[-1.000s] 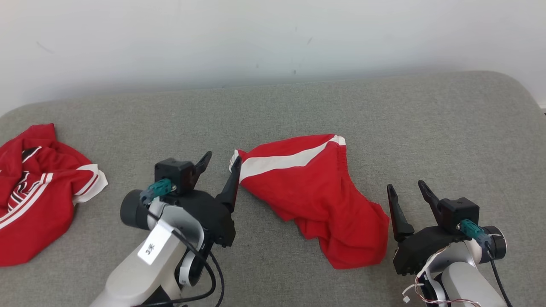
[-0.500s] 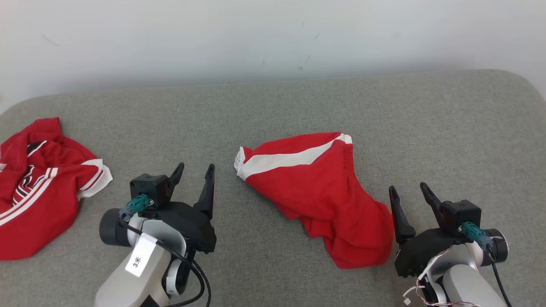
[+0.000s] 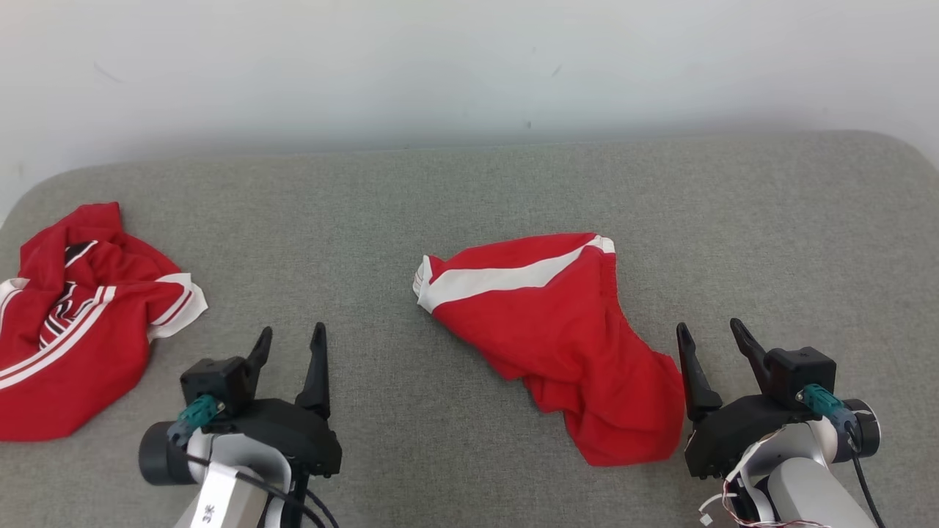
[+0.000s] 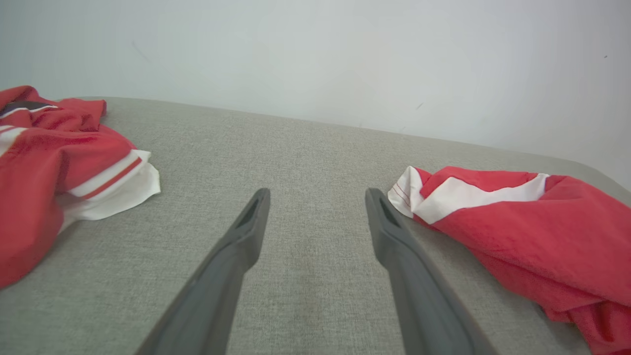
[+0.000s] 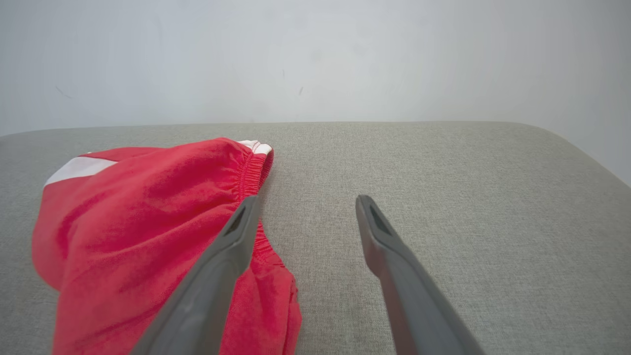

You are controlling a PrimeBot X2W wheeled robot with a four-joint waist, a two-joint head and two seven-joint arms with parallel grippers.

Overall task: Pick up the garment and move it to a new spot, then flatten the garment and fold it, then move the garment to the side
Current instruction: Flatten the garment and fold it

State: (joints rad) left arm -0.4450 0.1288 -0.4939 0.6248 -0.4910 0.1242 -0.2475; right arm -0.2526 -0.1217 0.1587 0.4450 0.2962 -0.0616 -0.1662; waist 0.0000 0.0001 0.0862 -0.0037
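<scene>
so the shorts [image 3: 557, 330] lay diagonal, far-left to near-right, near end just beside the open, empty right pincer [image 3: 709, 327], open left pincer [image 3: 292, 329] well apart

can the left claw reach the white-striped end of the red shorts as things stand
Probably yes. The left claw is open and empty, and bare grey cushion lies between it and the striped end of the shorts; it would have to swing right.
</scene>
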